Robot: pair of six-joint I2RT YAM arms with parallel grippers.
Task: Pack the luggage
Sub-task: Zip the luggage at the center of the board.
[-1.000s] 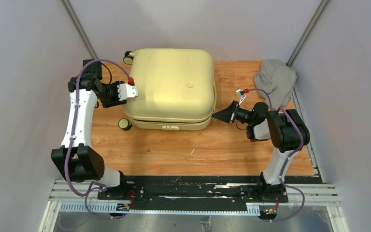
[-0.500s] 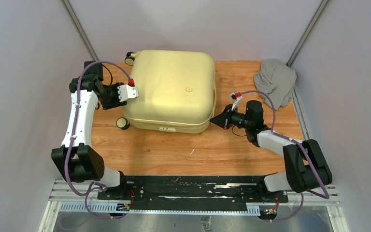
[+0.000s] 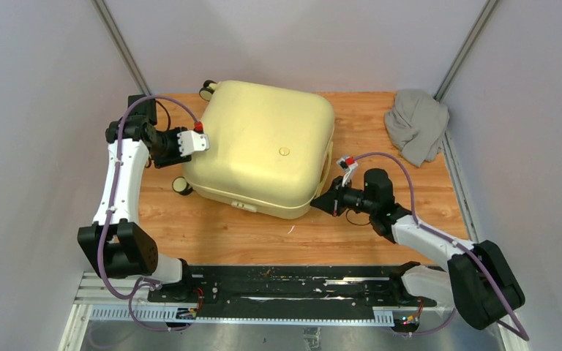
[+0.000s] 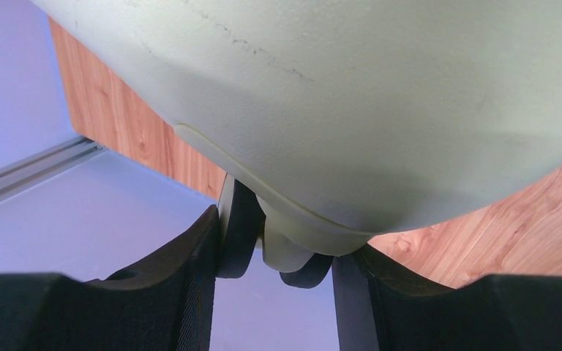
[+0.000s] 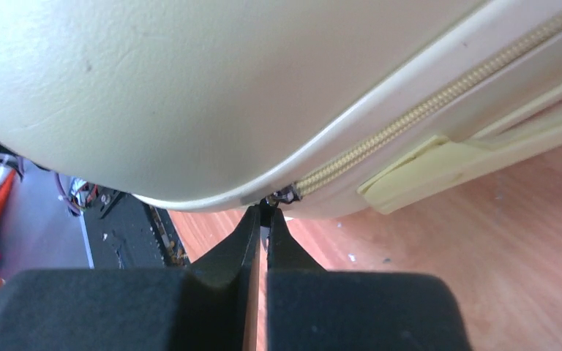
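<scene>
While it lies flat and zipped nearly shut on the wooden table point(image 3: 227, 238), the luggage point(image 3: 263, 146) fills the far middle of the board, left of centre; its wheeled end points to the left, one wheel point(image 3: 208, 89) at the far corner and another point(image 3: 182, 186) at the near one. From above it looks almost square, so the long axis is hard to pick; the line from wheeled end to plain end runs left to right, skewed so that the right end sits nearer the arms. The left gripper point(image 4: 278, 256) meets the wheeled edge, its fingers partway apart and clasping a black-and-cream caster point(image 4: 238, 227) under the rounded shell; the right gripper point(image 5: 263, 216) is at the near right corner, clenched tight on the zipper pull point(image 5: 282, 194) at the end of the cream zipper point(image 5: 410, 110). A grey cloth point(image 3: 416, 124) lies crumpled in the far right corner, well apart from the case.
</scene>
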